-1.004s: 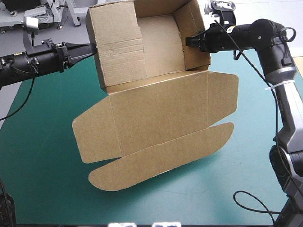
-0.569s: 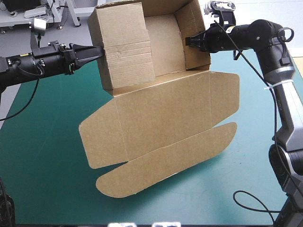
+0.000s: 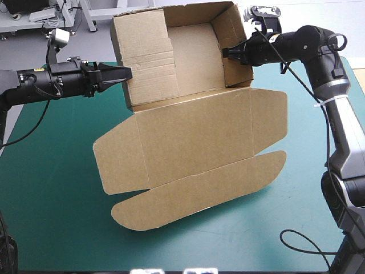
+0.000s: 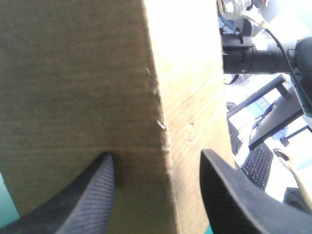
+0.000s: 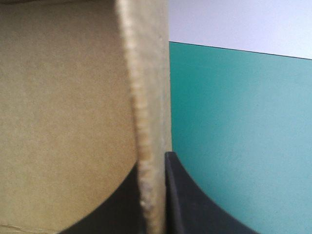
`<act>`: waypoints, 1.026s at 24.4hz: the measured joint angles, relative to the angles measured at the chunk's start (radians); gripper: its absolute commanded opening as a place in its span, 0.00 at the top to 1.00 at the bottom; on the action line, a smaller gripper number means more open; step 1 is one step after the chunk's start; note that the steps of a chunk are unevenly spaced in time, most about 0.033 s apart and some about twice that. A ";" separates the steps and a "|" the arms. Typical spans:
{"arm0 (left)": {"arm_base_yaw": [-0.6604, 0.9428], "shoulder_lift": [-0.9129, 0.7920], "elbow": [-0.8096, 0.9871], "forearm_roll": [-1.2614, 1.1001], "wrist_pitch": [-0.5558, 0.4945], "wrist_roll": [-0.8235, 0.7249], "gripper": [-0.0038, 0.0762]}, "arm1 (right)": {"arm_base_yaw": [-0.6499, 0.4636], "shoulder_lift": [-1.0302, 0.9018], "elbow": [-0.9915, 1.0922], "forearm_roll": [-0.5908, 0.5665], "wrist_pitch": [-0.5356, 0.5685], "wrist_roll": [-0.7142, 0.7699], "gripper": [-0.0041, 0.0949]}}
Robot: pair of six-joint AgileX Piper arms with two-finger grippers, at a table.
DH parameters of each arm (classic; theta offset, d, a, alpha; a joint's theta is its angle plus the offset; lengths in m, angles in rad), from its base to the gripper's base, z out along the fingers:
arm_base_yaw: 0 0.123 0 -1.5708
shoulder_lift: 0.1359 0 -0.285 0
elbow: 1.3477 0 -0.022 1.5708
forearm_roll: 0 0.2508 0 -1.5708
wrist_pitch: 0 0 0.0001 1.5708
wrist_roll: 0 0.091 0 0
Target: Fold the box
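Nearest the robot, the box's [image 3: 194,137] rounded tuck flap [image 3: 194,197] reaches low over the teal-green worktop [image 3: 51,200]. Behind it the lid [image 3: 194,128] slopes up, flat and open, with an ear at either end.

Farther on is the tray, lifted over the far half of the worktop with its opening tipped toward the robot. The left pincer [image 3: 126,73] points at the outside of the left wall [image 3: 148,63]. Its fingers [image 4: 92,195] are spread, straddling a folded corner of the board and gripping nothing. The right pincer [image 3: 227,51] is clenched on the rim of the right wall [image 3: 234,51], with the board's edge pinched between its fingers, and seems to carry the tray.

Just before, the left wall's inner panel leaned further across the tray. It has now swung back a little. The left pincer has come inward and sits lower on that wall. I judge that the panel is not yet tucked and has sprung back, so it needs another push down into the tray.

Count: one box, one lid, one tuck flap, two ears, two pincers.
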 measured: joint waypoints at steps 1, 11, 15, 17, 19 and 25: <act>-0.001 0.000 0.000 0.001 0.000 0.000 0.47 | 0.000 0.000 0.000 0.001 0.000 0.000 0.97; -0.002 0.000 0.000 0.274 -0.074 -0.038 0.47 | 0.058 0.002 0.000 -0.046 0.020 -0.013 0.97; -0.002 0.002 0.000 0.353 -0.109 -0.081 0.49 | 0.134 0.003 0.000 -0.117 0.017 0.012 0.97; -0.002 0.010 0.000 0.384 -0.121 -0.113 0.53 | 0.156 0.003 0.000 -0.138 0.015 0.026 0.97; -0.006 0.026 0.000 0.420 -0.125 -0.146 0.59 | 0.174 0.003 0.000 -0.159 0.014 0.038 0.97; -0.074 0.085 0.000 0.602 -0.129 -0.249 0.96 | 0.192 -0.003 0.003 -0.210 0.020 0.067 0.97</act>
